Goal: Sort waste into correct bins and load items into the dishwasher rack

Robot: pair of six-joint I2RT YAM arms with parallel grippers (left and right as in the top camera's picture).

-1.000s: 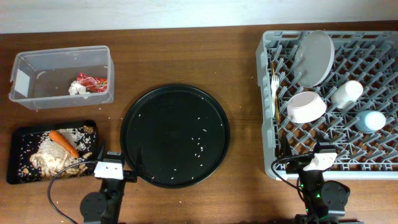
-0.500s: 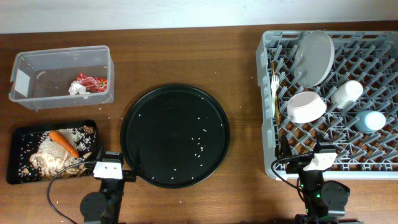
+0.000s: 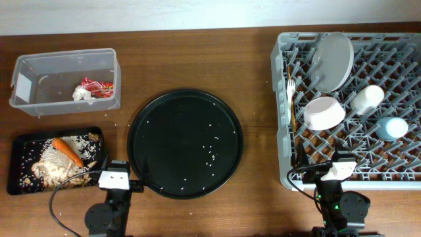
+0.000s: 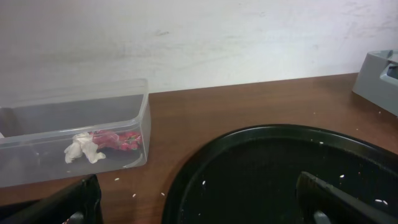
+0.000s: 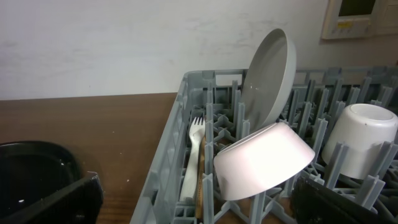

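The grey dishwasher rack at right holds the pale plate, pinkish bowl, cream cup, light blue cup, white fork and chopsticks. The clear tub holds the red-and-white wrapper. The shallow black tray holds rice and scraps and the carrot. My left gripper is open and empty at the table's front. My right gripper is open and empty before the rack's front edge.
A large round black tray with a few stray rice grains lies mid-table. Loose grains dot the wood near the tub. A white wall runs along the back.
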